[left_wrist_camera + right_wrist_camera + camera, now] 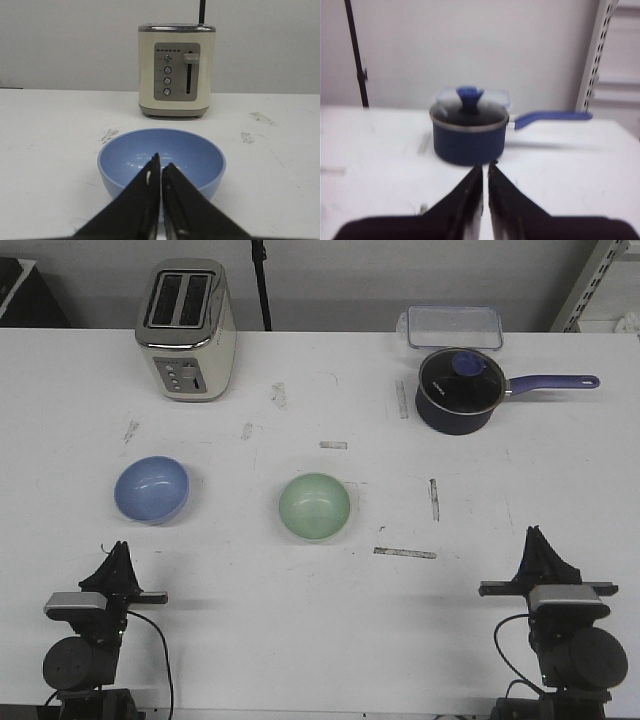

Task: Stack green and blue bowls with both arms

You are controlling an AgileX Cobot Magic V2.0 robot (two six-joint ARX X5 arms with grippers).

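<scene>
On my white table (pixel 560 490) I count one toaster (pixel 186 330), one lidded saucepan (pixel 460 390), one clear lidded box (pixel 454 327) (half hidden behind the pan) and two bowls: blue bowl (pixel 151 489) ahead of my left gripper (pixel 120 549), green bowl (pixel 314 506) mid-table, well apart. My right gripper (pixel 537 535) and the left are both pinched closed, empty. My arm bases are cut off.

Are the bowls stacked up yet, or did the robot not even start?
Nothing looks done yet. The blue bowl and the green bowl sit apart on the table, both empty and upright. Nothing is in hand: the left claw and right claw are both shut and empty, back near the table's front edge. Still left: picking up one bowl and setting it inside the other.
</scene>
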